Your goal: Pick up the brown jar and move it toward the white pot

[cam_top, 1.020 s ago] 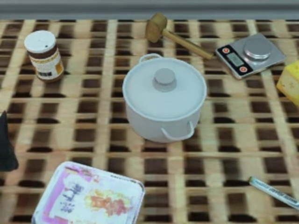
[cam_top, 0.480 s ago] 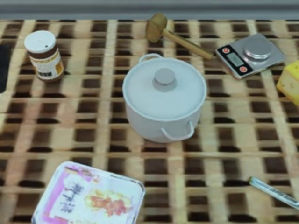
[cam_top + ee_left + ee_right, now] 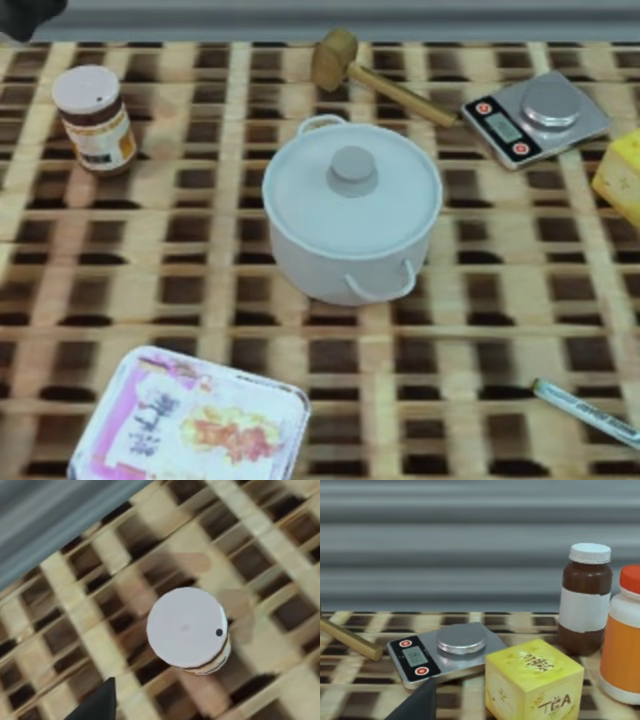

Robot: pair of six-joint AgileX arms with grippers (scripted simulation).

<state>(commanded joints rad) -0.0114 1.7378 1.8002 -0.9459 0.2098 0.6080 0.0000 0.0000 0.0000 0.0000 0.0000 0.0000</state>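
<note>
Slatted table (image 3: pixel 200 200), left tool (image 3: pixel 25 12) cut off

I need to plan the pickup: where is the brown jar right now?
The brown jar stands upright at the far left of the table in the top view, left of the white pot, apart from it.

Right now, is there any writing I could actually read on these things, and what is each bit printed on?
"TEA": on the yellow cardboard tea box.
Small brown jar with a white cap: label print too small to read.
Flat pink-and-white printed packet: characters too blurred to read.
Silver kitchen scale: display unreadable.
Grey pen: print unreadable.
</note>
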